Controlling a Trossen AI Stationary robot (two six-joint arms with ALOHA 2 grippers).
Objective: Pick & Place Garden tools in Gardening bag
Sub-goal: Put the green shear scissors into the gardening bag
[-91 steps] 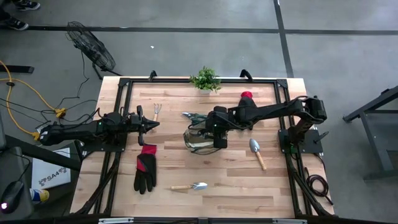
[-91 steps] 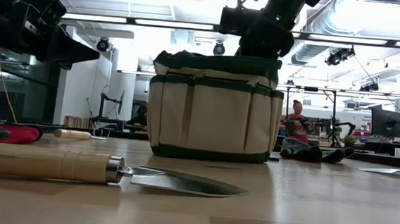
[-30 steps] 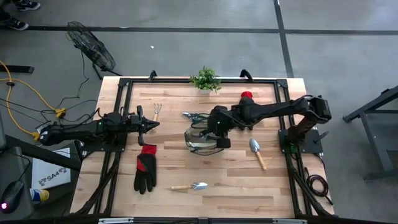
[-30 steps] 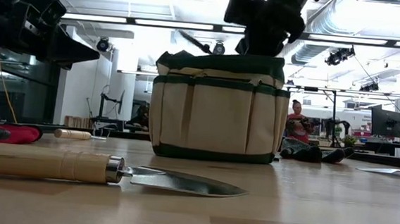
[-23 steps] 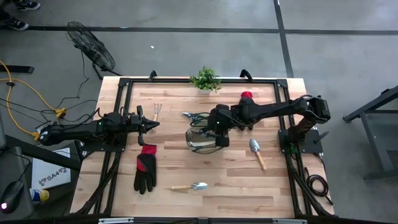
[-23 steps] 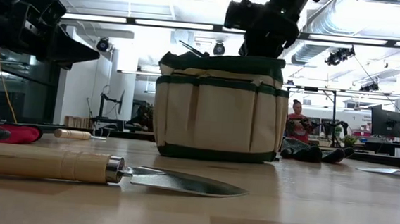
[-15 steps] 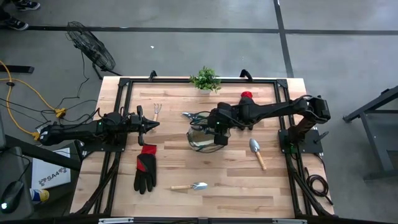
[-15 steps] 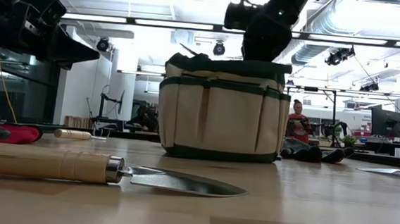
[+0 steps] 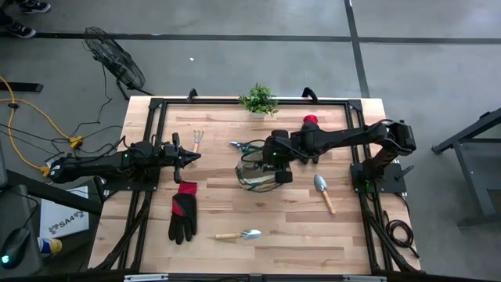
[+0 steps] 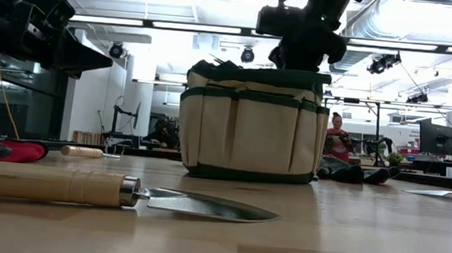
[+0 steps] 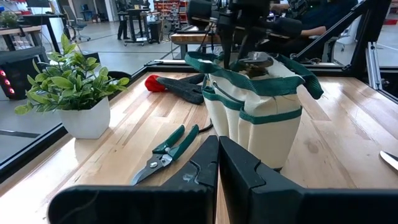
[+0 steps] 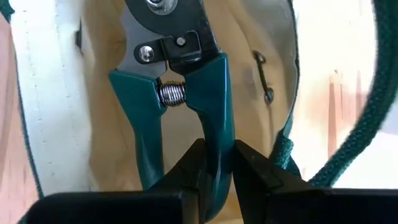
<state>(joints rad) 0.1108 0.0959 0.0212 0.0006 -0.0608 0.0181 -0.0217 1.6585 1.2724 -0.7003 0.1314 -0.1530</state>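
Observation:
The cream gardening bag [image 9: 257, 176] stands upright at mid-table, also seen in the low view [image 10: 250, 120] and the left wrist view [image 11: 261, 106]. My right gripper [image 12: 216, 163] reaches into its mouth from above, shut on teal-handled pruning shears [image 12: 177, 68] whose head points down into the bag. My left gripper [image 11: 218, 163] waits shut at the table's left [image 9: 192, 157]. On the table lie a black glove with a red cuff [image 9: 184, 211], two wooden-handled trowels [image 9: 239, 234] [image 9: 323, 192], a hand rake [image 9: 198, 139], a second pair of shears [image 11: 166, 152] and another glove [image 11: 177, 84]. My right gripper pinches one teal handle of the shears [image 12: 214, 121] between its two fingers, near the handle's free end. The fingers come from above, slanting down, and the handle runs on from them. The shears hang head down inside the bag; I cannot tell whether the head rests on anything.
A small green potted plant [image 9: 259, 99] stands at the far edge, behind the bag. The bag's dark green loop handle [image 12: 348, 143] lies beside my right gripper. A black frame runs around the tabletop. Bare wood shows at the near right.
My right gripper has tipped and rolled a little over the bag. The shears are still in my right gripper. The bag has slid slightly toward the table's right edge, staying upright.

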